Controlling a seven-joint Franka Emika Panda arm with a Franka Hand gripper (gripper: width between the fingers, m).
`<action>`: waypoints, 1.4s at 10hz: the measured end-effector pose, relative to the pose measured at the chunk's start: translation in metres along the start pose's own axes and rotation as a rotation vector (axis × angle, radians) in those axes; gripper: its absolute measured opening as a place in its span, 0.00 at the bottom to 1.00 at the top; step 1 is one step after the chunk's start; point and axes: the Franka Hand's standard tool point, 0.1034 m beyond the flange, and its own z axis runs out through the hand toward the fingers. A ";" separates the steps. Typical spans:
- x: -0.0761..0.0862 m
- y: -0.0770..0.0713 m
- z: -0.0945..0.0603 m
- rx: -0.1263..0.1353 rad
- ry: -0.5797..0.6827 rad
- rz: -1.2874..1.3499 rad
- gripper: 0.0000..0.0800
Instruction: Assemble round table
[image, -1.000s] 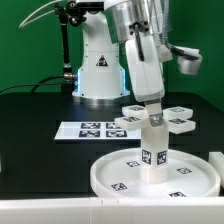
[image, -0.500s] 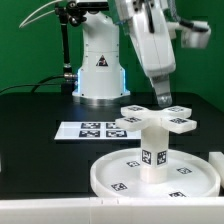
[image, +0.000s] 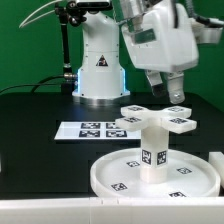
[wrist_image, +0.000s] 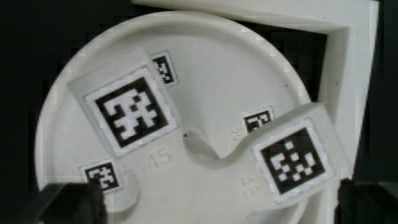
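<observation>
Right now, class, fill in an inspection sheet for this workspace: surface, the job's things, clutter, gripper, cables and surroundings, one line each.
Surface: black table, with the marker board lying flat on it.
Job's things: round disc nearest the exterior camera; cylinder leg standing upright on it; cross-shaped base sitting on top of the leg, above the disc.
Clutter: nothing seen.
Gripper: gripper raised above the cross-shaped base, holding nothing; its jaws are open.
Cables: a thin cable arcs near the black stand behind.
Surroundings: green backdrop; white robot base at the back of the table.
</observation>
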 end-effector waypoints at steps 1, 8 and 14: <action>-0.002 0.000 0.001 -0.008 0.007 -0.149 0.81; -0.017 -0.002 0.004 -0.090 0.010 -0.834 0.81; -0.014 -0.003 0.005 -0.172 0.003 -1.504 0.81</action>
